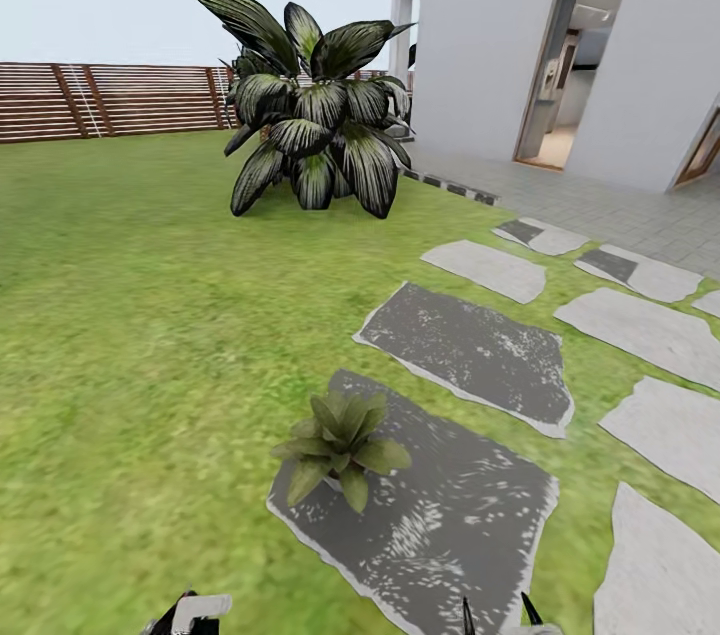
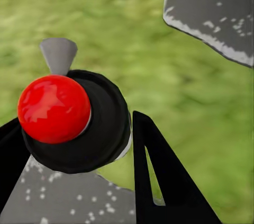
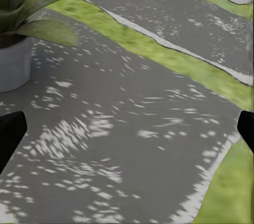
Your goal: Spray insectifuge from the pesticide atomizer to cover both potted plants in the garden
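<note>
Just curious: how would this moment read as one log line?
left gripper: holding atomizer | right gripper: open | potted plant: on stepping stone, ahead

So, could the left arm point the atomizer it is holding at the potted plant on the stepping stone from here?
Probably yes. The left tool is shut on the atomizer, and the potted plant sits on the near stepping stone just ahead of both arms, with nothing standing between. Whether the nozzle is aimed at it yet is not clear.

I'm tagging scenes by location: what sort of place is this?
Most likely a house's back garden: green lawn with grey stepping stones, a brown slatted fence behind, a big dark-leaved plant, and a white house wall with an open doorway.
</note>
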